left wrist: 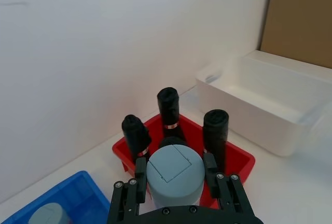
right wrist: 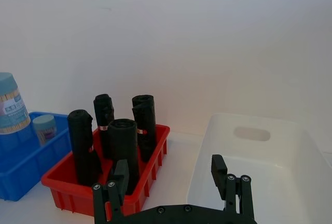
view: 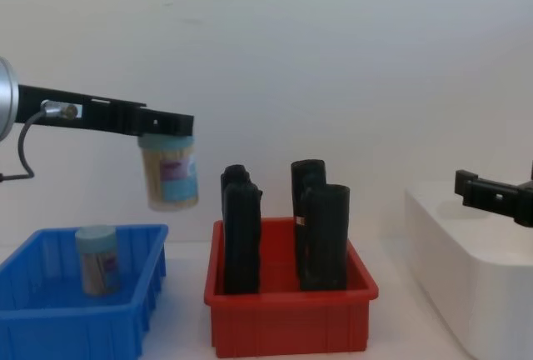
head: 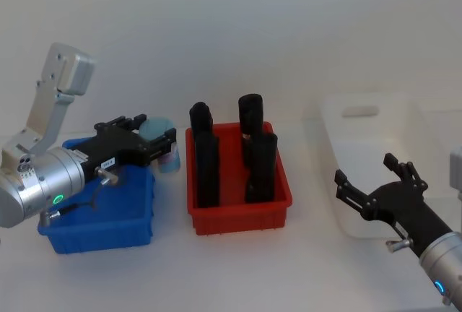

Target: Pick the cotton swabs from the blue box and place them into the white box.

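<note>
The jaws of the left gripper [head: 164,144] are clamped on the lid end of one jar of the cotton swabs [view: 169,172]. The jar is a clear plastic cylinder with a flat, pale blue round lid, tan-white sticks packed inside and a colourful label. It hangs slightly tilted in the air, left of the red bin [head: 242,214] and higher than its rim. It is over the edge of the blue box [head: 101,236] that faces the bin.

The blue box stands just left of the red bin, a bright rectangular plastic bin with ribbed walls. A second jar [view: 96,260] stands upright inside it.

The red bin is glossy plastic with a rolled rim and holds four matte black cylinders [head: 206,157], upright and crumpled at their tops.

The jaws of the right gripper [head: 366,169] stand apart and hold nothing. They hover right of the red bin, over the white box [head: 375,146]. This box is smooth and round-cornered, with an oval handle slot in its end wall. All three containers rest on the plain white table [head: 238,269].
</note>
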You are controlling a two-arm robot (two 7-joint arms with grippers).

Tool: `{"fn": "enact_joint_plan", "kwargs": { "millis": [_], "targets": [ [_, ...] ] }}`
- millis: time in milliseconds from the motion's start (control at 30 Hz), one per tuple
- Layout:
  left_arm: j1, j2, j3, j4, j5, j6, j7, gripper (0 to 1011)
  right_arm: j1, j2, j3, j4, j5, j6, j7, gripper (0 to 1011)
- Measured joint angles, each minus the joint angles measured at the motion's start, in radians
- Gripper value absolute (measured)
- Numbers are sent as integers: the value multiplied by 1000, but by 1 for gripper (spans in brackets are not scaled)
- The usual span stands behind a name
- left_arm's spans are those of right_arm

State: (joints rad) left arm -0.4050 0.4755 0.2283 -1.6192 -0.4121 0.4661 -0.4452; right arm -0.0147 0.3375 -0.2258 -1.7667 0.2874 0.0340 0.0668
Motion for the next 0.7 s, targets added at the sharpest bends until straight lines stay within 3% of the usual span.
{"fn": "enact_joint_plan", "kwargs": {
  "millis": [333,700],
  "targets": [
    [-17,-5,14,-11,1,29,-62,659,0,0,0,0,0,0,0,1002],
    [-25,-8,19,-16,2,43,-91,659,3,-2,-1,2,-2,0,11,1002]
  ]
}}
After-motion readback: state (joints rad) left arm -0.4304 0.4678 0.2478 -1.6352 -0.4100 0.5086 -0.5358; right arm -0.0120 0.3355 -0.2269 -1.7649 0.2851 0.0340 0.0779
